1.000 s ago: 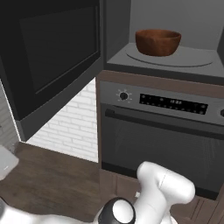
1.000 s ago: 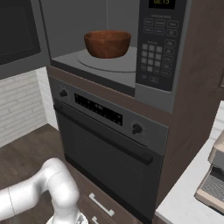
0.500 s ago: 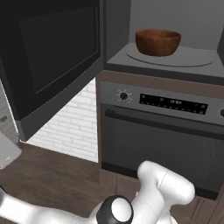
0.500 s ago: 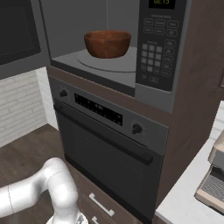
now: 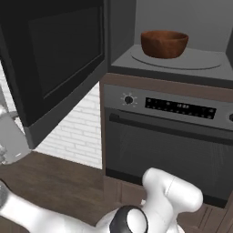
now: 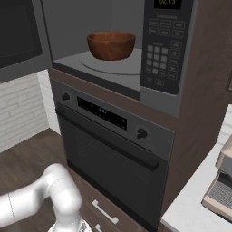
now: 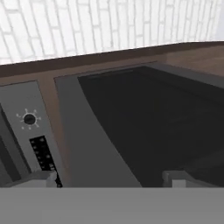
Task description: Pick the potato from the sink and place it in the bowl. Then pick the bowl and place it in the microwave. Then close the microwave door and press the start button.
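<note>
Hand view: pincer (image 7: 109,178) spread wide, empty, facing the swung-open microwave door (image 7: 148,127).

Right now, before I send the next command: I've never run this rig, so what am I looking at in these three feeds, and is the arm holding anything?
It is a white robot arm on a driving base. Two feeds come from cameras on the base, behind the arm to its left and right. Both show the bowl sitting on the turntable inside the open microwave, above an oven. The microwave door stands swung open to the left. The third feed looks along the gripper at that door's outer face. The jaws stand open and hold nothing.
</note>
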You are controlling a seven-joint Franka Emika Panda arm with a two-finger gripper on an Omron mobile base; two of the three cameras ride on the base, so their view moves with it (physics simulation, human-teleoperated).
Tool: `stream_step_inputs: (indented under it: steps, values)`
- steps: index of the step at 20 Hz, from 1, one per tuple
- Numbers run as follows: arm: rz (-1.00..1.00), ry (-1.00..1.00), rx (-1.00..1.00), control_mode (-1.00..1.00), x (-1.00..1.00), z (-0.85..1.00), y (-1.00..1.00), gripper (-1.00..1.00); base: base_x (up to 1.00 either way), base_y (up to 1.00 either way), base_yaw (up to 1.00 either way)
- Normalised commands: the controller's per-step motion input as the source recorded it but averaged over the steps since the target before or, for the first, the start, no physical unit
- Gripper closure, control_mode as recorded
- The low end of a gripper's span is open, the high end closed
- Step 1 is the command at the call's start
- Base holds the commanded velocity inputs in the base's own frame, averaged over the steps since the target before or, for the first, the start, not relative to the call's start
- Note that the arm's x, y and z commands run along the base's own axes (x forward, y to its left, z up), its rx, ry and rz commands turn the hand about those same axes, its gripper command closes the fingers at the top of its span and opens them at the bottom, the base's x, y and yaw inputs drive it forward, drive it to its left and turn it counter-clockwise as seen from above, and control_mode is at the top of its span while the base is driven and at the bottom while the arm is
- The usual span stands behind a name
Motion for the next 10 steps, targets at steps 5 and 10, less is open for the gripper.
stream_step_inputs:
  steps: [5,10]
  values:
    - [-0.02,-0.1,0.17,-1.0,-0.57,0.22,-0.99,-1.0,0.0,0.0,0.0]
    - [-0.04,-0.01,0.17,-1.0,-0.32,0.2,-1.0,-1.0,0.0,0.0,0.0]
